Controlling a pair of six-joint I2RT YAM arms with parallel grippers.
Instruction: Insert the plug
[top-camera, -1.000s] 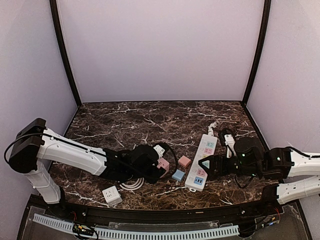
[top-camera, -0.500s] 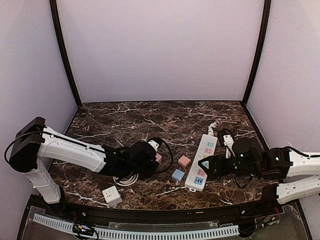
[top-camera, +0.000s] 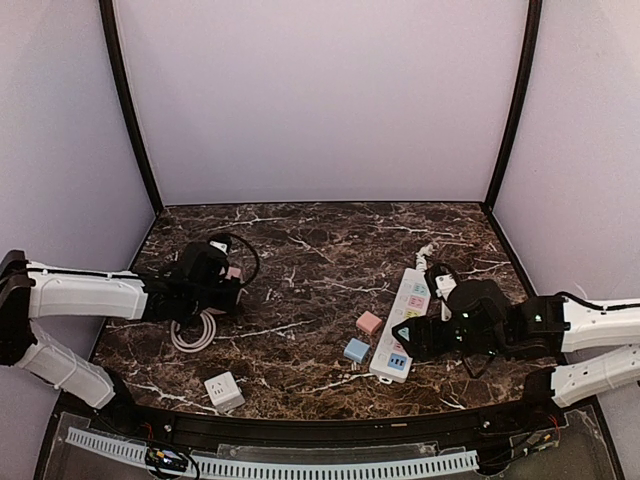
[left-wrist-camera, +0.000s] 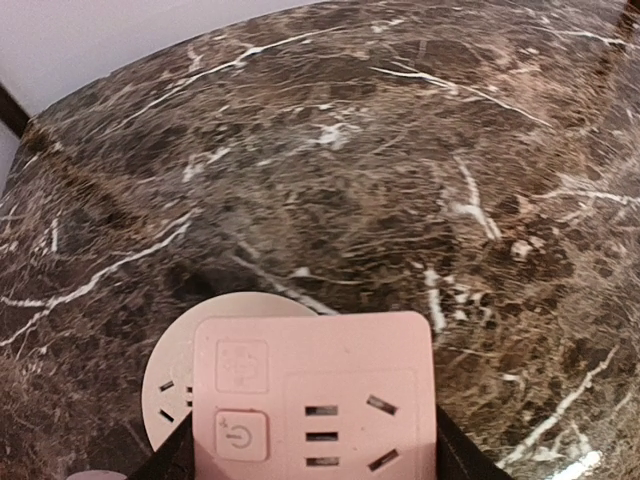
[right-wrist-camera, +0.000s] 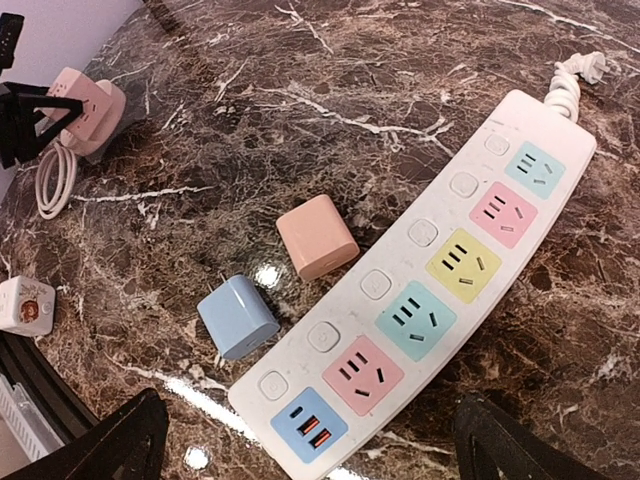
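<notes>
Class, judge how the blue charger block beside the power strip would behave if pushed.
The blue charger block looks small and boxy, so probably light and stiff. Its flat faces suggest it would slide, not roll, on the glossy marble table, perhaps easily.

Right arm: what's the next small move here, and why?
Probably lower the open right gripper onto the peach plug cube beside the power strip: it hangs empty over them, while the left gripper is far off, clamped on the pink socket block.

Dark marble table (top-camera: 330, 240) — pale lilac walls (top-camera: 320, 100), 2 black posts (top-camera: 125, 110)
</notes>
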